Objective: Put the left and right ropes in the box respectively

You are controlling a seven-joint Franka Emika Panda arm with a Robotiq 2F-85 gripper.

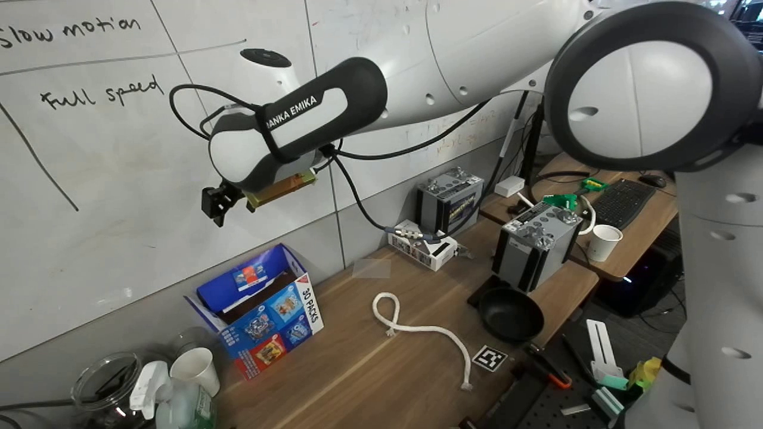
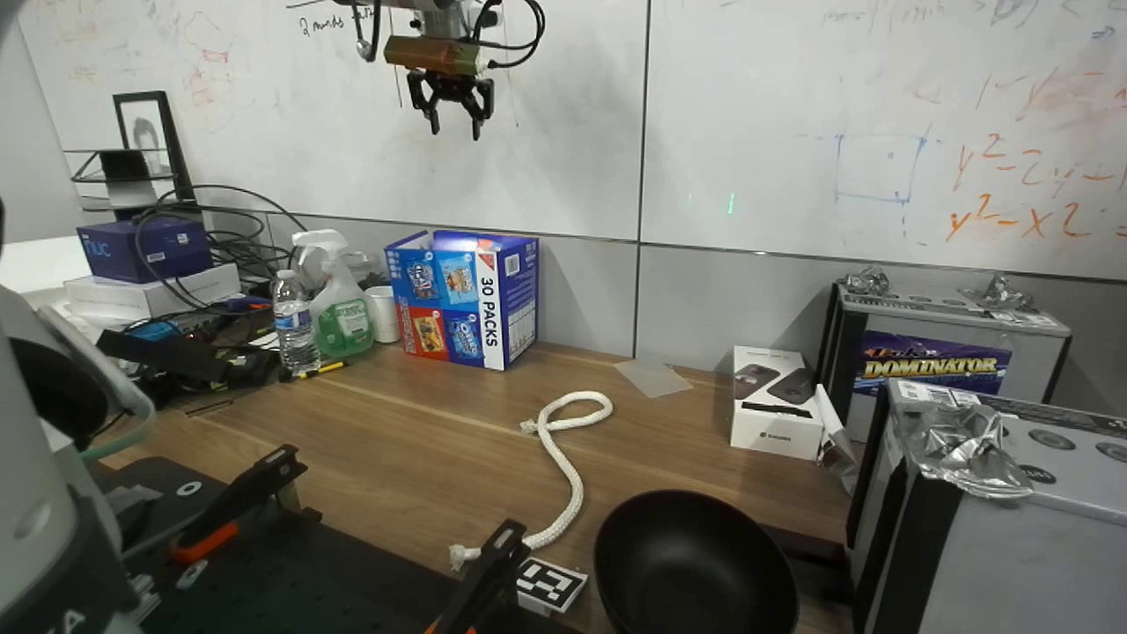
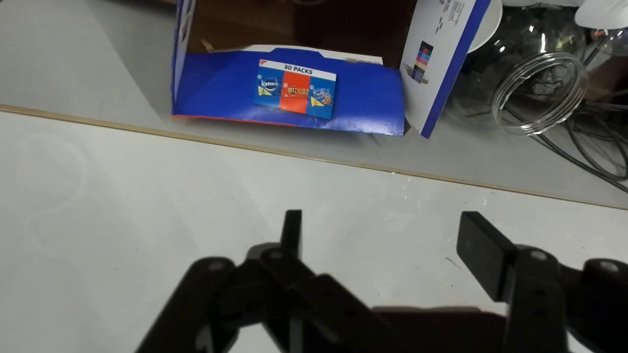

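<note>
Way up above the box (image 2: pixel 440 304), the gripper (image 2: pixel 455 132) hangs spread wide with nothing in it, I'd guess for a drop-in; 1 rope (image 1: pixel 426 328) lies on the table (image 2: pixel 352 427), probably next up.

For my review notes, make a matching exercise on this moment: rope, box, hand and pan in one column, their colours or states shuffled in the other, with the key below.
Things
1. rope
2. box
3. hand
4. pan

Descriptions
A. round, black
B. open, gripping nothing
C. white, looped near one end
D. blue, printed "30 PACKS"

Pairs: 1-C, 2-D, 3-B, 4-A
</note>
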